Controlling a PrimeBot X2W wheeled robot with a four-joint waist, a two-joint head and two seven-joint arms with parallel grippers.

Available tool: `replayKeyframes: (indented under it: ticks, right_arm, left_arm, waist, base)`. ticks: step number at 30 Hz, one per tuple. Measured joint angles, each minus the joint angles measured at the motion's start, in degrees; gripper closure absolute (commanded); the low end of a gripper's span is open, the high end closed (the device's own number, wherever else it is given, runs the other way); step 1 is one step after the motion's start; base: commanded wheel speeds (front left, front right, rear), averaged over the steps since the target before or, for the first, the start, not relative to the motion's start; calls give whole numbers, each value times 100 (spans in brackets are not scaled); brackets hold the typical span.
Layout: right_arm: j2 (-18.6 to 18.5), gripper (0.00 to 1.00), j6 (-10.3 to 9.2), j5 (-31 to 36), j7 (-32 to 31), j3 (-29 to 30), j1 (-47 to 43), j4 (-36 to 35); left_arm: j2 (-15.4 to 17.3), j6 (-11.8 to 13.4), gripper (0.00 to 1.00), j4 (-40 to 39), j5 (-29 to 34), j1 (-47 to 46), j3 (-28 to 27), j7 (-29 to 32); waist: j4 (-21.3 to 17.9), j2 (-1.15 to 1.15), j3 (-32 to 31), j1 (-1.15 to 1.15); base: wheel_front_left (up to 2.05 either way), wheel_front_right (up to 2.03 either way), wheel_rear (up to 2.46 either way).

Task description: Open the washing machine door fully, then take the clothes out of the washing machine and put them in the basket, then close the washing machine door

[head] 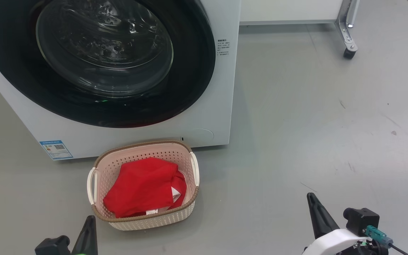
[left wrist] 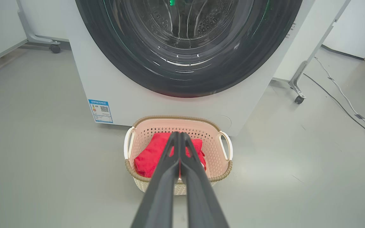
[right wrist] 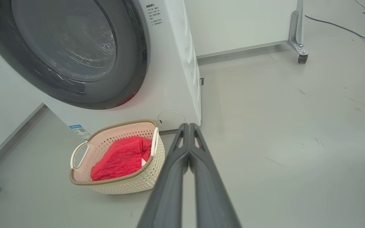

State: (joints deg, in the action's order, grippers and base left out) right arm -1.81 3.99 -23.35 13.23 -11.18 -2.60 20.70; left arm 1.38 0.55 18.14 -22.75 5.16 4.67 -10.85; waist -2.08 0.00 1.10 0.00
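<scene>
The white washing machine [head: 207, 117] stands at the upper left, and its round black-rimmed door [head: 101, 60] lies flush against its front, closed. On the floor just before it sits the cream basket [head: 190, 207] with the red clothes [head: 143, 187] heaped inside. My left gripper [head: 90, 221] hovers at the bottom edge, left of the basket, its fingers [left wrist: 169, 164] pressed together and empty. My right gripper [head: 312, 198] is low at the right, well clear of the basket, its fingers [right wrist: 184, 142] shut on nothing.
Grey floor [head: 313, 124] spreads to the right of the machine. A white panel on a metal leg with a caster [head: 348, 53] stands at the back right. Cables [left wrist: 344, 104] trail over the floor on that side.
</scene>
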Motion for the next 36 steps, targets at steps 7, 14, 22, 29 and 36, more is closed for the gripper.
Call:
replayKeyframes:
  ticks: [7, 14, 22, 29, 36]
  right_arm:
    - [-2, 100, 5, -561, -130, 137, 3, -66]
    - [-7, 100, 10, -1017, -244, 226, 5, -118]
    - [-38, 100, 49, -1672, -398, 366, 29, -167]
    - [-62, 100, 64, -2243, -533, 479, 88, -196]
    - [-89, 100, 67, -2788, -647, 589, 101, -240]
  left_arm:
    - [0, -43, 100, 13, -504, -70, -99, 162]
    - [0, -88, 100, 15, -942, -127, -168, 321]
    - [1, -145, 100, 13, -1558, -203, -272, 481]
    - [1, -223, 100, 2, -2095, -291, -341, 623]
    - [2, -289, 100, -5, -2635, -336, -428, 735]
  waist:
    - [19, 0, -7, 0]
    - [35, 0, -13, 0]
    - [55, 0, -21, 0]
    - [71, 0, -29, 0]
    - [87, 0, -36, 0]
  base:
    - [0, 0, 0]
    - [0, 0, 0]
    - [0, 0, 0]
    - [0, 0, 0]
    - [0, 0, 0]
